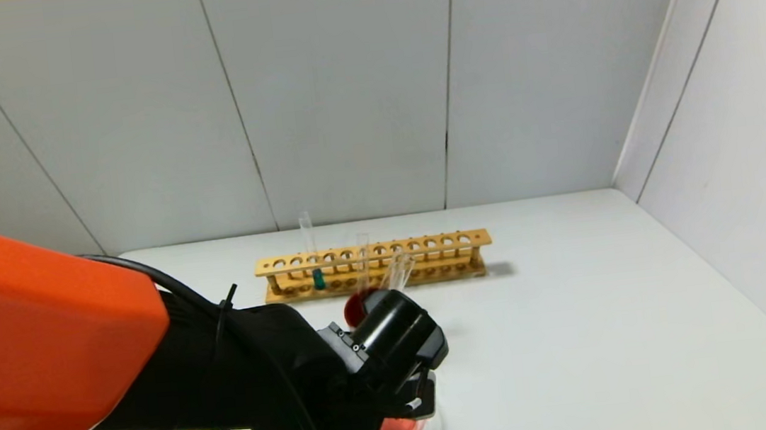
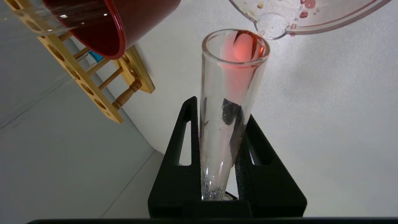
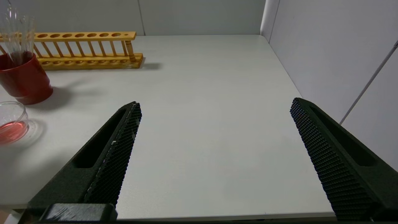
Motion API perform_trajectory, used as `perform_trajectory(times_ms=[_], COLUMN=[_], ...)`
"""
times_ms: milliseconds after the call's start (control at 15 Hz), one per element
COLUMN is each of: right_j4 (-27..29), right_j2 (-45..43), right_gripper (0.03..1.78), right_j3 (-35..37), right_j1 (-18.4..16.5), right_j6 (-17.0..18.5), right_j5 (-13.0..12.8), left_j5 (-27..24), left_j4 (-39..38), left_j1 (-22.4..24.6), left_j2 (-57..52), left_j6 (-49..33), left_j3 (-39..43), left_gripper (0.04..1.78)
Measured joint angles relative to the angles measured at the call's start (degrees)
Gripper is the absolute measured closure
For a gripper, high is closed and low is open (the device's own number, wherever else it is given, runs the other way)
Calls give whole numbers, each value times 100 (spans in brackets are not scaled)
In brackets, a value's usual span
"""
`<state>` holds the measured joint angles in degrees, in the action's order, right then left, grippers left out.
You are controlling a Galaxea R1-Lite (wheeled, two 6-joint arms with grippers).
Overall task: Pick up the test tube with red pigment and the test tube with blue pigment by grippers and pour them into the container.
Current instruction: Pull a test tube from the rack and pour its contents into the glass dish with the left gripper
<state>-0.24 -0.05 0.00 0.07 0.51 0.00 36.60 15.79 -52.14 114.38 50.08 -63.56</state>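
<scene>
Left wrist view: left gripper (image 2: 222,124) fingers (image 2: 186,130) clamp the tilted test tube with red pigment (image 2: 231,102), so its mouth should stay over the container (image 2: 311,18) until drained, while the right gripper (image 3: 214,140), fingers spread and empty, idles above the bench (image 3: 202,93).

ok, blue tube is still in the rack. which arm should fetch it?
Right, I'd say. The right hand is open and empty over bare table. The left hand is shut on the red tube, tipped at the beaker. The blue tube stands toward the rack's left end, though.
</scene>
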Motion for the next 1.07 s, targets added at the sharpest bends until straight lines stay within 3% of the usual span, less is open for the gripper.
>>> perform_trajectory(times_ms=[1067], right_j4=[0], right_j2=[0], right_gripper=[6], right_j3=[0], right_j1=[0], right_j6=[0], right_j5=[0], left_j5=[149], left_j4=[446], left_j1=[-108], left_j2=[310], left_j6=[2], left_j3=[-440], left_gripper=[147])
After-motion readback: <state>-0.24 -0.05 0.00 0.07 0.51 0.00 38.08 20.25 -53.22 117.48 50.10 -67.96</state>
